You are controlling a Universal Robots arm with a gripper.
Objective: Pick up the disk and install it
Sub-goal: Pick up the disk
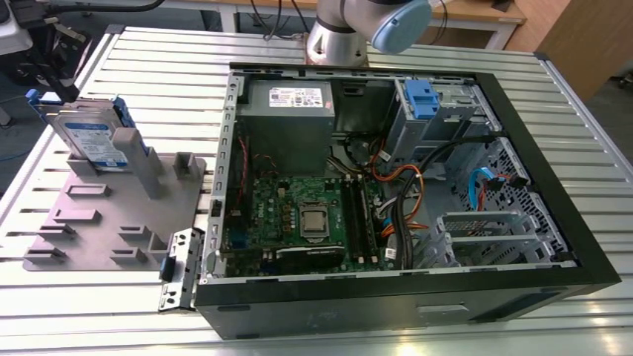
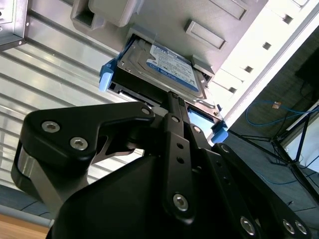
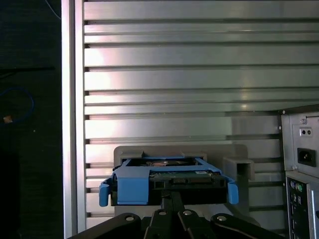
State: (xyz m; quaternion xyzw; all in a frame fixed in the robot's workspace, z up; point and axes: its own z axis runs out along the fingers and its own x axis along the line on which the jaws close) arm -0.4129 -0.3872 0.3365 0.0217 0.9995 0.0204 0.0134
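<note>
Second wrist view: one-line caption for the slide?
Gripper at the edge of the disk, which sits in a gray holder on the slatted table.

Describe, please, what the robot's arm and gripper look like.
The arm is a silver-grey tube with a light blue cap on its joint. The gripper is matte black in both wrist views: flat, angular linkage bars pinned with silver screws.
</note>
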